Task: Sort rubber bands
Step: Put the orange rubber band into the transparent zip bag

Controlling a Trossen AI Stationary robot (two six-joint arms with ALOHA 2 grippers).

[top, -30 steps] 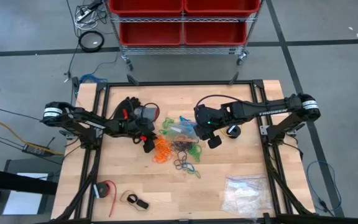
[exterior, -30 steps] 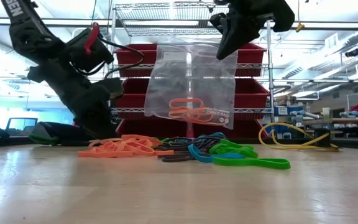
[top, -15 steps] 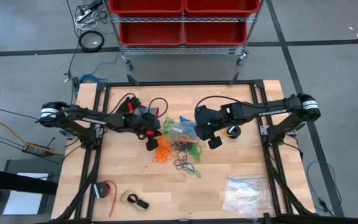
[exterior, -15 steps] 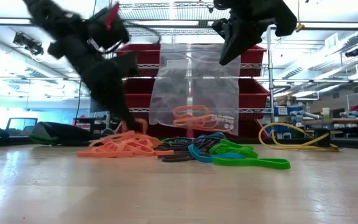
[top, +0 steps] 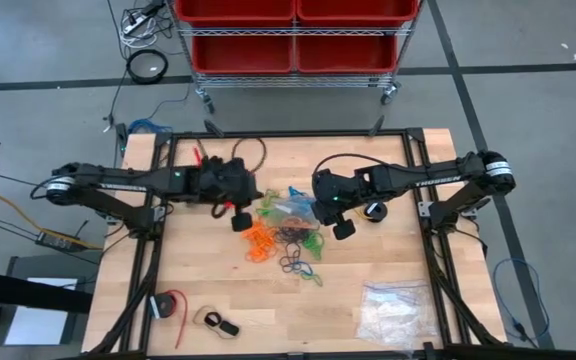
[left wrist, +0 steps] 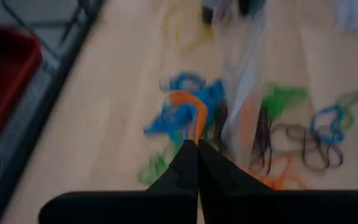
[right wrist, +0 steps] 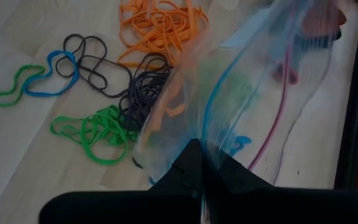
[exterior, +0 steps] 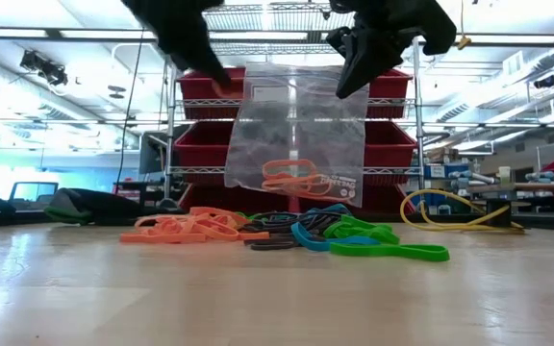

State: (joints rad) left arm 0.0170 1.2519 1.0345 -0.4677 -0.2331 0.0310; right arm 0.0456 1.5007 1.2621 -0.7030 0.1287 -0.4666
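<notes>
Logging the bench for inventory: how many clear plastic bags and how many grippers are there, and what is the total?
Clear plastic bags: 2, the hanging bag and the flat bag.
Grippers: 2, the left gripper pinching an orange rubber band, and the right gripper holding the hanging bag.
Total: 4.

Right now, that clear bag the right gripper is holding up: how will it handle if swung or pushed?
Probably floppy: the clear bag hangs limp and creased from the right gripper. Likely light, with only a few orange bands inside it. Those may slide about if it swings. The left gripper pinches one orange band.
</notes>
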